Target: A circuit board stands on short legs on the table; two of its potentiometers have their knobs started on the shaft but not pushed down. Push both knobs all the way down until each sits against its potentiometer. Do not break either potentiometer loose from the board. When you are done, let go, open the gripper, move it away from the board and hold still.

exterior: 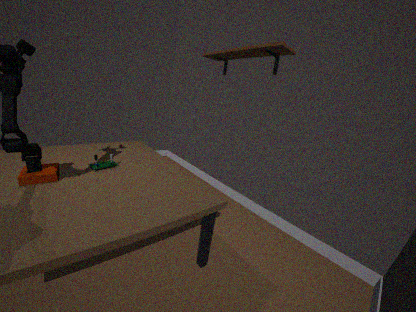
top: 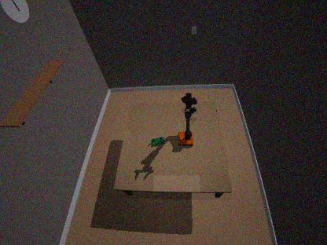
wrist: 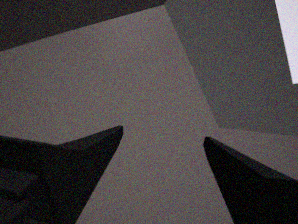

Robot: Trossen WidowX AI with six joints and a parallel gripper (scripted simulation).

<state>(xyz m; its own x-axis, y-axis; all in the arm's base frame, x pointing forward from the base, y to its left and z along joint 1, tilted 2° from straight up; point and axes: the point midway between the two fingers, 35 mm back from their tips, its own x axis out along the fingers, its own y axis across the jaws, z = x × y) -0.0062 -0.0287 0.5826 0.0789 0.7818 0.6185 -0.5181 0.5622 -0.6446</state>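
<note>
The green circuit board (top: 157, 142) (exterior: 105, 165) stands on the table (top: 208, 165) (exterior: 150, 195), beside the arm's orange base. In the exterior view a dark upright part (exterior: 96, 158) and a pale upright part (exterior: 111, 157) rise from it. They are too small to tell how far each knob sits on its shaft. The arm stands tall above its base, with its upper end far above and away from the board. My gripper (wrist: 162, 135) is open in the wrist view, with only bare room surfaces between and beyond its fingers. The board is not in the wrist view.
The orange base (top: 185, 139) (exterior: 39, 174) stands close to the board. The arm's shadow falls across the table near the board. A wooden shelf (top: 33, 94) (exterior: 250, 52) hangs on the wall, well beyond the table. A round pale clock (top: 16, 11) is on the wall.
</note>
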